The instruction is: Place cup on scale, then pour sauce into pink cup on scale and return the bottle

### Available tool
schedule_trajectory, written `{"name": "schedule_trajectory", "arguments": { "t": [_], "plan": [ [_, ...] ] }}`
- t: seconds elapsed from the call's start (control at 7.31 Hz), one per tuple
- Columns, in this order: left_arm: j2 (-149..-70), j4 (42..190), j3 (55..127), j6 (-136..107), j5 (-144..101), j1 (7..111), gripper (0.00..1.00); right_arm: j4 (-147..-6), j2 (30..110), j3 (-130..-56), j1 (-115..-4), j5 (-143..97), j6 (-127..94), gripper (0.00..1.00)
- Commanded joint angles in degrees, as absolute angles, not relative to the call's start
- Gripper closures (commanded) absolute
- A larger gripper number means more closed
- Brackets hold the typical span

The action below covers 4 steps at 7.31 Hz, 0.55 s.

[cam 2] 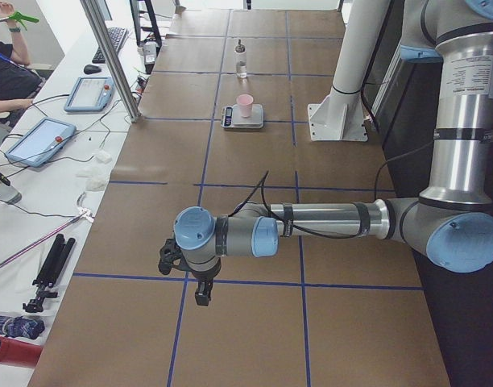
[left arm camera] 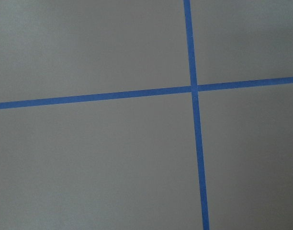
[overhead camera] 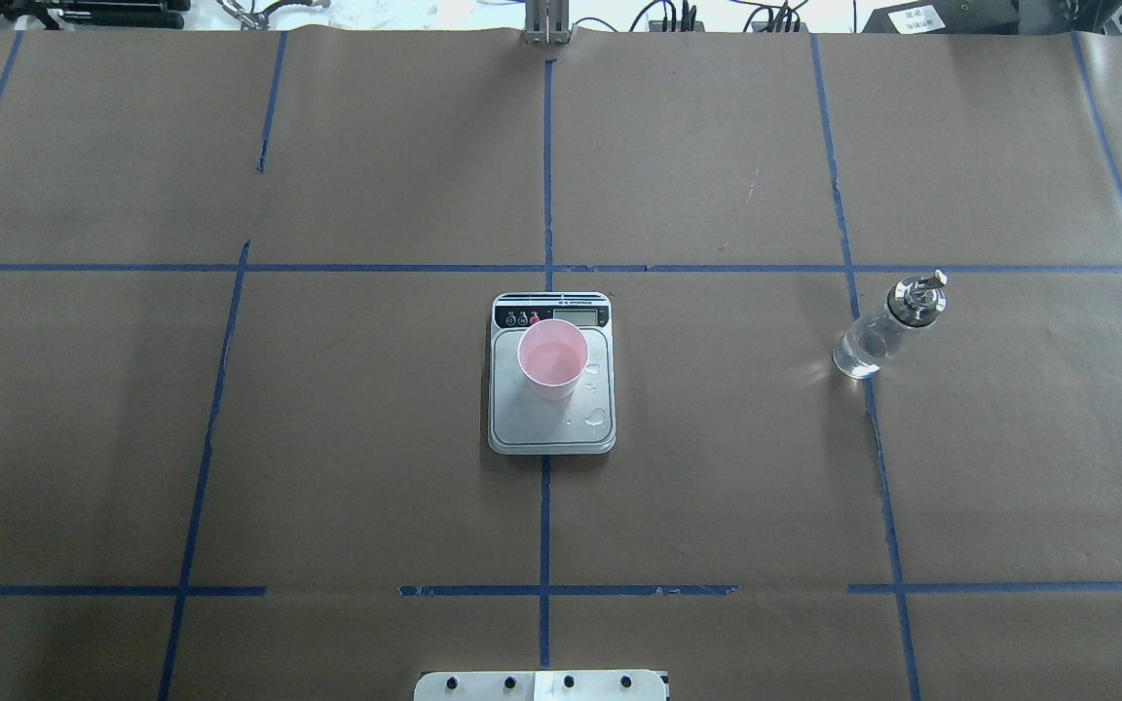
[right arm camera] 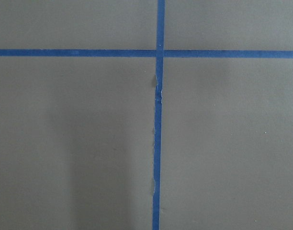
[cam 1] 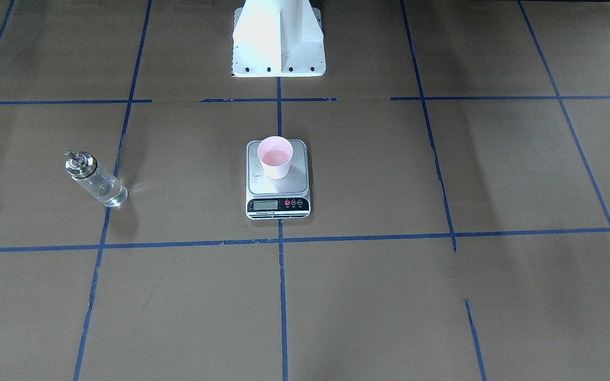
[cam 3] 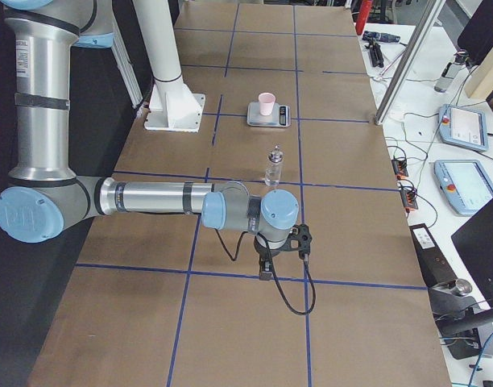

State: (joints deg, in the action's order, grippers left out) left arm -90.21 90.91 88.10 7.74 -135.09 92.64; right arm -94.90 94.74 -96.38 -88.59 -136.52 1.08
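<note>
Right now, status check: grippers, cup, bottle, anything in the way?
Left gripper and right gripper out at table ends, jaws unreadable. Cup on scale, bottle upright, apart. Nothing between bottle and scale.

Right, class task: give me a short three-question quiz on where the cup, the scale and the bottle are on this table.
1. True or false: the cup stands on the scale.
2. Where is the bottle? A: on the scale. B: upright on the table, to the robot's right of the scale. C: inside the cup.
3. Fill in the gap: beside the cup, the scale's platform has a few ___ of clear liquid on it.
Key: 1 true. 2 B. 3 drops.
</note>
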Motion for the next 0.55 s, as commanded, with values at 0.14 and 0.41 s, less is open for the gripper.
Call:
{"name": "schedule_trajectory", "arguments": {
  "t": [0.14,0.41],
  "plan": [
    [-90.3,91.1,88.0,7.7,-135.1,92.6,0.0,-93.6,93.9,-96.4,-88.5,-136.5,-5.2,0.0],
    [-90.3,91.1,87.9,7.7,-135.1,92.6,0.0,-93.6,93.8,-96.5,-88.5,-136.5,-6.8,0.0]
  ]
}}
